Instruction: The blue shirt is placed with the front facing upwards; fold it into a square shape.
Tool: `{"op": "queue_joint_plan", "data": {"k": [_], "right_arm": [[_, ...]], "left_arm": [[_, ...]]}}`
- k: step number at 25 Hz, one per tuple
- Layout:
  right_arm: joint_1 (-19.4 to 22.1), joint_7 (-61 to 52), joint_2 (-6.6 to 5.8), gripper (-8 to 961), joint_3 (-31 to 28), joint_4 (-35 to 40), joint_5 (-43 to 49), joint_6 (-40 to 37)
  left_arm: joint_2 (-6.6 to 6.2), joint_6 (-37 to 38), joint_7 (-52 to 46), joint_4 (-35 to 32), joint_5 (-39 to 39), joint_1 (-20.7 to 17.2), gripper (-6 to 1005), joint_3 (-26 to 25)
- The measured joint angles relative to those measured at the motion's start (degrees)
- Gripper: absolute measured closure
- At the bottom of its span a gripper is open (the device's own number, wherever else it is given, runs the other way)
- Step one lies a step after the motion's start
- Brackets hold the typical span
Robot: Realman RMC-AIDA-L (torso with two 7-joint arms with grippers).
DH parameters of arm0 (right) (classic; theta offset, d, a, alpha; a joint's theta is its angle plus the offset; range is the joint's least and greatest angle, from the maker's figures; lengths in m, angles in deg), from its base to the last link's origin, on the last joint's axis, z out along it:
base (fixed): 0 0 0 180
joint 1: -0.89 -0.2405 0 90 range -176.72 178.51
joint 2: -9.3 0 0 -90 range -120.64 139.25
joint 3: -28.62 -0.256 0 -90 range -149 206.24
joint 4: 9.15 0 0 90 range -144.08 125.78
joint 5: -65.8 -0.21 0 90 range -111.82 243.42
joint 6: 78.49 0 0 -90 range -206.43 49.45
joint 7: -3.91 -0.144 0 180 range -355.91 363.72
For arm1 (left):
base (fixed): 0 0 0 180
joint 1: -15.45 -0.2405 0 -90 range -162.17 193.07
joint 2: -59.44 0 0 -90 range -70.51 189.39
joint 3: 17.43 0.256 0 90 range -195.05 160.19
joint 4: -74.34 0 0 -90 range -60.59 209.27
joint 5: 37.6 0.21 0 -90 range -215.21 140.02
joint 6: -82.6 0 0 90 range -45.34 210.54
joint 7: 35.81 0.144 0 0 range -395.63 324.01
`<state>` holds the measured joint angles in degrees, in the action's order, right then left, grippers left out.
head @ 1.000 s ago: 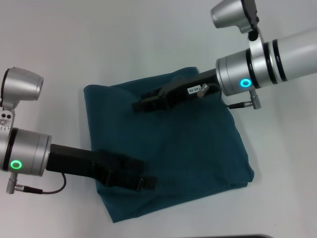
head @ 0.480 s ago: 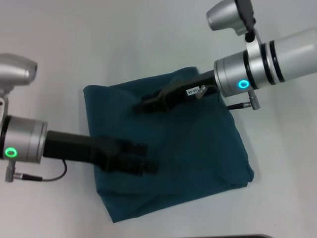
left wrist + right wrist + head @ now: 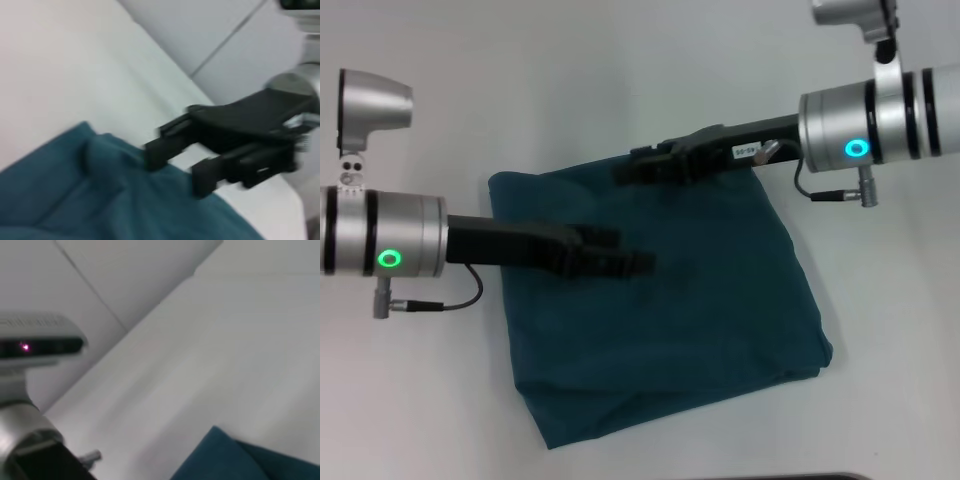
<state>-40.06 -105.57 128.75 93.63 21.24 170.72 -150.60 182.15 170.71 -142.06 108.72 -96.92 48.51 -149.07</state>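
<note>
The blue shirt (image 3: pixel 660 320) lies on the white table as a folded, roughly square bundle, plain teal side up, no print showing. My left gripper (image 3: pixel 632 258) hovers over the shirt's left-middle part, open, holding nothing. My right gripper (image 3: pixel 632 170) hangs above the shirt's far edge, also open and empty. In the left wrist view the right gripper (image 3: pixel 175 167) shows its two black fingers apart above the shirt (image 3: pixel 75 200). A corner of the shirt (image 3: pixel 240 460) appears in the right wrist view.
White table (image 3: pixel 880 300) lies all around the shirt. A dark strip (image 3: pixel 820 477) runs along the near table edge. The left arm's silver body (image 3: pixel 25 390) shows in the right wrist view.
Both grippers have drawn back from the shirt's surface. The left moved from the near-left part toward the far side. The right pulled from just inside the far edge to right over it. The shirt has not moved.
</note>
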Motion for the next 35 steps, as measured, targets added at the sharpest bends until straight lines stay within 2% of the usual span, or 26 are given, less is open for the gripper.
{"op": "queue_joint_plan", "data": {"k": [6, 12, 15, 24, 29, 35], "right_arm": [[1.02, -0.06, -0.26, 468, -1.99, 1.23, 0.0, -2.31], [1.02, -0.09, -0.28, 467, -2.08, 1.46, -0.01, -2.24], [0.91, -0.11, -0.28, 467, -2.09, 1.73, 0.07, -2.09], [0.83, 0.13, -0.16, 468, -2.09, 2.14, 0.2, -1.81], [0.86, 0.29, -0.1, 469, -2.09, 1.86, 0.24, -1.71], [1.01, 0.32, -0.03, 468, -2.09, 1.67, 0.08, -1.7]], "left_arm": [[0.15, -7.93, -1.99, -1.96, 0.88, 0.03, 108, 2.74], [0.28, -11.0, -2.2, -3.72, 1.97, 0.41, 111, 4.08], [0.29, -10.74, -2.23, -3.96, 2.01, 0.49, 113, 4.24], [0.37, -0.22, -0.84, 0.16, 1.14, -0.44, 113, 1.08], [0.39, -1.99, -0.86, 0.15, 1.06, -0.58, 116, -1.53], [0.58, -8.17, -1.43, -2.54, 1.37, -0.21, 140, -0.87]]}}
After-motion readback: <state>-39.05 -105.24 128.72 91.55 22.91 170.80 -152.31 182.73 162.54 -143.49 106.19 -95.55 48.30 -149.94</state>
